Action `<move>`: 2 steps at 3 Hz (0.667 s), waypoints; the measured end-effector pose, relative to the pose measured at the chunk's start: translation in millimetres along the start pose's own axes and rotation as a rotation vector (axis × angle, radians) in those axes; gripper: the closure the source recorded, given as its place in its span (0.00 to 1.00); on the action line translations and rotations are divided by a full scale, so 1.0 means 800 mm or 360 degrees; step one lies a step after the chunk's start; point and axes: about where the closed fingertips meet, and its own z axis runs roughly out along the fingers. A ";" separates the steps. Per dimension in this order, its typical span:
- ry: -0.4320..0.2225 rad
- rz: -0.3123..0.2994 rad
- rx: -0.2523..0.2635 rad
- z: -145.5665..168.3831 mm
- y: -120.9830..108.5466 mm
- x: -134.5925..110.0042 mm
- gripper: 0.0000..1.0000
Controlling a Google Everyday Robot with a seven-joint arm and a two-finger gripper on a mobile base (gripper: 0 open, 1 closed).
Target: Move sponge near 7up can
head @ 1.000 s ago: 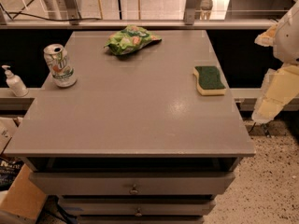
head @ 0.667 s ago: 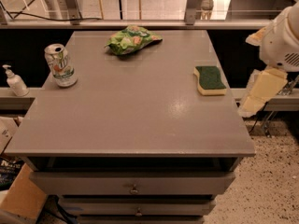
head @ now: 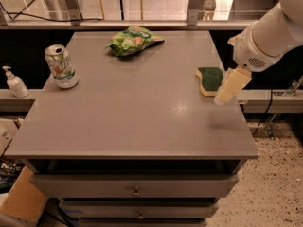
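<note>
The sponge (head: 210,80), dark green on top with a pale yellow body, lies flat near the right edge of the grey table (head: 137,122). The 7up can (head: 61,66), silver-white with green and red marks, stands upright near the table's left edge. My gripper (head: 230,86), on a white arm coming in from the upper right, hangs above the table's right edge, just right of the sponge and partly in front of it. It holds nothing that I can see.
A green snack bag (head: 134,39) lies at the back middle of the table. A white pump bottle (head: 15,83) stands on a ledge left of the table. Drawers (head: 136,191) are below the tabletop. A cardboard box (head: 21,202) sits on the floor at lower left.
My arm and gripper have moved left, from beyond the table's right edge to right beside the sponge. The sponge, can and bag have not moved.
</note>
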 end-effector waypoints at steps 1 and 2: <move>-0.0007 0.0050 -0.0019 0.049 -0.025 -0.005 0.00; 0.0009 0.0121 -0.0058 0.085 -0.043 -0.003 0.00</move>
